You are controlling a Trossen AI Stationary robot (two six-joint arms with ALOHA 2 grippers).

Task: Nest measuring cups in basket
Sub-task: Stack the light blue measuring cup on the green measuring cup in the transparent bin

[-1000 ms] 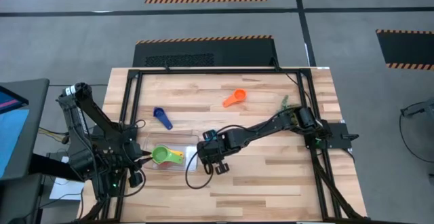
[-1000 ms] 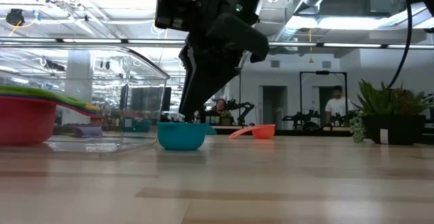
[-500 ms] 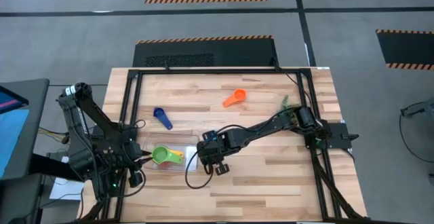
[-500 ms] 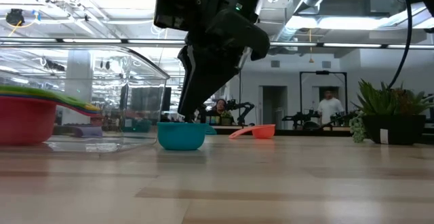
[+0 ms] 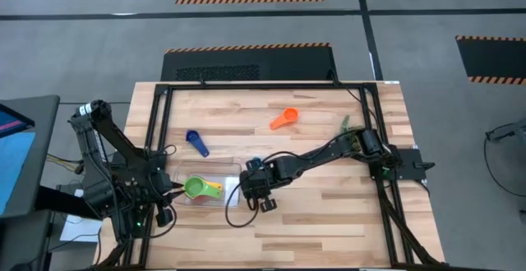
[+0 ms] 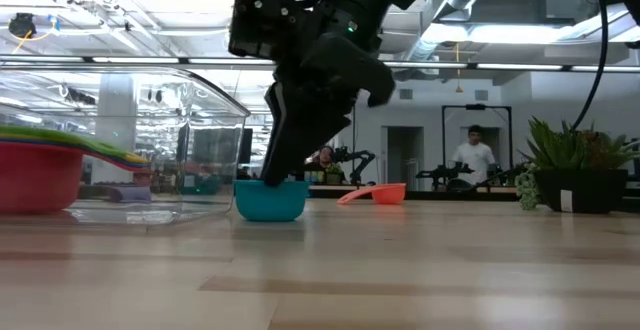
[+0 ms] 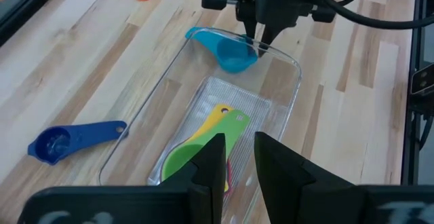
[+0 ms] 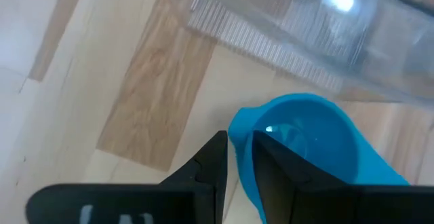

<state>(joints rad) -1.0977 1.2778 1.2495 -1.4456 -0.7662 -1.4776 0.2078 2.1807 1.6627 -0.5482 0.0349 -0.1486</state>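
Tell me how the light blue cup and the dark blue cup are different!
The light blue cup has its rim between the open fingers of the right gripper, beside the basket; the dark blue cup lies alone on the table, touched by nothing. The light blue cup looks wider and deeper; the dark blue cup looks smaller. Both are outside the basket.

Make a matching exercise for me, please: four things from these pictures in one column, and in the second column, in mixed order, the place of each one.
Things:
1. green cup
2. light blue cup
3. dark blue cup
4. orange cup

Places:
A. alone on the wood, far side of the table, near the middle
B. inside the clear basket, on top of the stack
C. on the table just outside the basket, its rim between the fingers of the right hand
D. on the wood beyond the basket, left of the orange one

Pairs: 1-B, 2-C, 3-D, 4-A
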